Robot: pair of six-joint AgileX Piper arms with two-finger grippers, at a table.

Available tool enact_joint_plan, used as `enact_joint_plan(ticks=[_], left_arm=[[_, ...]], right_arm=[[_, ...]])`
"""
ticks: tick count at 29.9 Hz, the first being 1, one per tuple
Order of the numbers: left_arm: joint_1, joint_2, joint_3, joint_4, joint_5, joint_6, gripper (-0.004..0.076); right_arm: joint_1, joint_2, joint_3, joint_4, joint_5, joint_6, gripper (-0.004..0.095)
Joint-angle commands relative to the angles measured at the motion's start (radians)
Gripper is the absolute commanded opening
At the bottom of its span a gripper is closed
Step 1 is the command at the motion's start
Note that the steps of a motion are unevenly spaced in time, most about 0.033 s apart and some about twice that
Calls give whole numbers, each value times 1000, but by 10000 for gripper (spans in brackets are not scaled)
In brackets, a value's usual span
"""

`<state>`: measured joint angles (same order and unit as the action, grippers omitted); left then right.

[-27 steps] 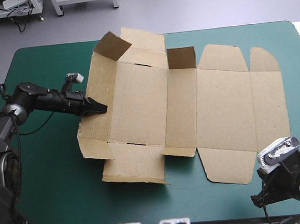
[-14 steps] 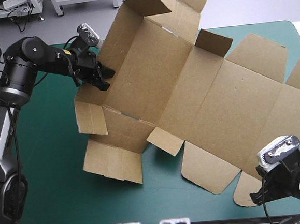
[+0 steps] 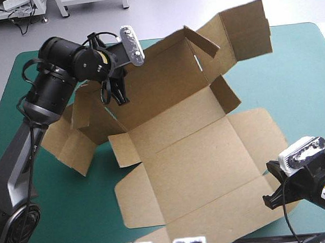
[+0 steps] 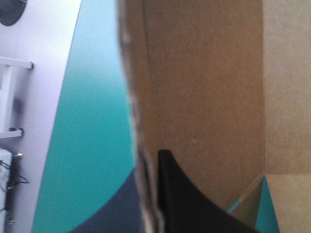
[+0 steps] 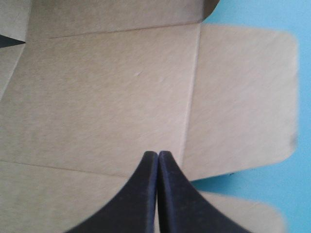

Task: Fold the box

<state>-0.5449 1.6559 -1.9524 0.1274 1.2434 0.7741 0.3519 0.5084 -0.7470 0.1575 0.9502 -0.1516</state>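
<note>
Teal-green cover, bearing 1 brown box at centre: long axis runs from far left to near edge, far half raised, near panels flat. Left gripper, arm raised and bent, clamped on the raised left wall. Right gripper, low at near-right corner, fingers together over a flat panel.

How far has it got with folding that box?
Early on. Done: the far panels of the box stand raised off the table. In hand: the left gripper pinches a raised wall. Left: the near panels lie flat and no wall looks tucked; the right gripper, shut, holds nothing.
</note>
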Motion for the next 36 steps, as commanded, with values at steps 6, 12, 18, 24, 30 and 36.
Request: enact_joint_plan(ticks=[6, 12, 18, 24, 30, 36], left_arm=[[-154, -47, 37, 163, -235, -34, -10], [-191, -52, 245, 288, -316, -102, -10], [-250, -108, 454, 457, -526, -169, -10], [-270, -207, 617, 600, -686, -243, -10], [-270, -256, 739, 795, -790, -437, -10], [-270, -256, 825, 871, -818, -531, -10]], right_arm=[[1, 66, -169, -172, -201, 18, -24], [1, 244, -402, -364, -140, 97, -24], [1, 430, -598, -352, -87, 43, -25], [1, 606, -804, -348, -10, -9, -25], [1, 784, -1022, -337, 116, -63, -25], [-18, 957, -1194, -273, 194, -99, -25]])
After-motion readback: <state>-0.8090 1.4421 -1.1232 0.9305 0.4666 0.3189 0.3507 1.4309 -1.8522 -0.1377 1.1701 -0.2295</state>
